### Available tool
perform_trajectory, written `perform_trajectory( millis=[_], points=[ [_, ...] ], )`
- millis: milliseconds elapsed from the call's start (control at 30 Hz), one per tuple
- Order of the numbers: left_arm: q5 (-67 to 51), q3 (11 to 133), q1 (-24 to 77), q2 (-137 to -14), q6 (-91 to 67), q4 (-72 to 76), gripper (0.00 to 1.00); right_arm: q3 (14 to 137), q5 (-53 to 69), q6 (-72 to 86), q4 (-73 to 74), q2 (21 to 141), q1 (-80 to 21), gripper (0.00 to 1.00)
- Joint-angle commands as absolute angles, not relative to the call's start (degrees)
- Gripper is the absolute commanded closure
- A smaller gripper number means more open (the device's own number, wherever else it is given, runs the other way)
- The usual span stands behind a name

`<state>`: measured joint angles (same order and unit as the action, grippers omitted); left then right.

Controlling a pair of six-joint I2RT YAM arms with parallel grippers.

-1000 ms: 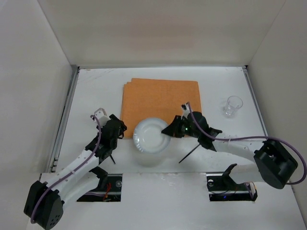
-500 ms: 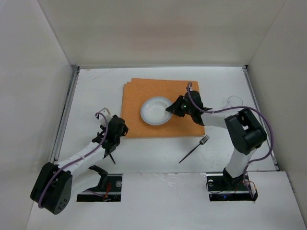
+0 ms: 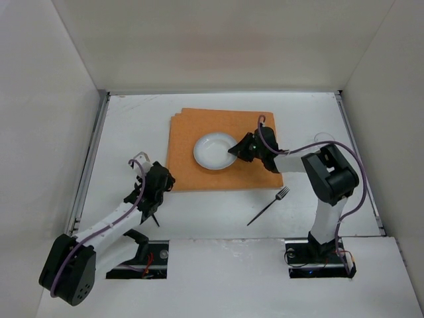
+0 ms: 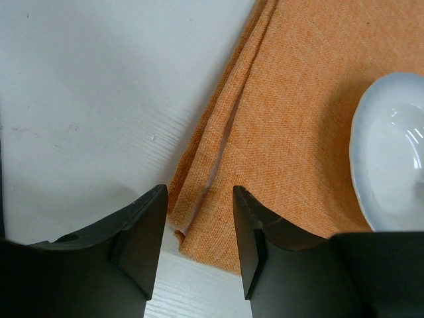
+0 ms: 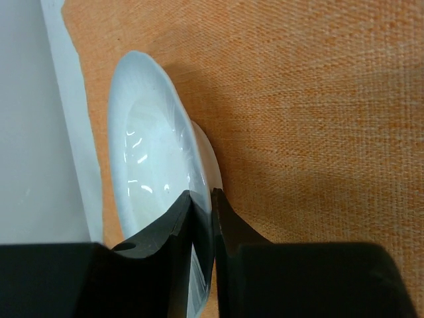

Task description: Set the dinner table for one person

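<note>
A white plate (image 3: 213, 151) rests on the orange placemat (image 3: 199, 129) in the middle of the dinner table (image 3: 132, 126). My right gripper (image 3: 240, 151) is shut on the plate's right rim; in the right wrist view the plate (image 5: 152, 152) has its edge pinched between the jaws of the right gripper (image 5: 203, 202), over the placemat (image 5: 318, 99). My left gripper (image 3: 162, 180) hovers at the placemat's near left corner. In the left wrist view the left gripper (image 4: 199, 218) is open, with only the folded placemat corner (image 4: 199, 199) showing beyond the gap and the plate (image 4: 391, 159) at the right.
A dark fork (image 3: 268, 205) lies on the table near the placemat's near right corner. A clear glass (image 3: 323, 138) stands at the right, partly behind the right arm. A thin dark utensil (image 3: 155, 218) pokes out beside the left arm. White walls surround the table.
The right gripper lowered the plate from the air above the placemat's front edge down onto the placemat's middle. The left gripper stayed by the placemat corner and its jaws narrowed a little.
</note>
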<state>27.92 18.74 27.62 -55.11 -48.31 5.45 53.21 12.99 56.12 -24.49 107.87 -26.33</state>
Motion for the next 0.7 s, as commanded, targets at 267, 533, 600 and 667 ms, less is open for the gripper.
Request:
perform_trajectory(
  millis=[267, 533, 600, 667],
  points=[
    [28.65, 20.66, 28.78, -47.12, -46.76, 0.97, 0.59, 50.28, 2.12, 52.3, -22.96, 97.49, -27.55, 0.48],
    [30.32, 21.88, 34.57, -45.09, -45.79, 0.53, 0.62, 44.13, -4.39, 45.71, -13.9, 82.46, -27.55, 0.41],
    [31.2, 23.19, 36.68, -46.49, -45.62, 0.18, 0.63, 43.16, -5.71, 44.13, -10.74, 77.98, -27.55, 0.5],
    [31.46, 24.17, 39.31, -47.37, -44.92, 0.79, 0.63, 42.45, -7.81, 42.81, -7.4, 73.06, -27.55, 0.67]
  ],
)
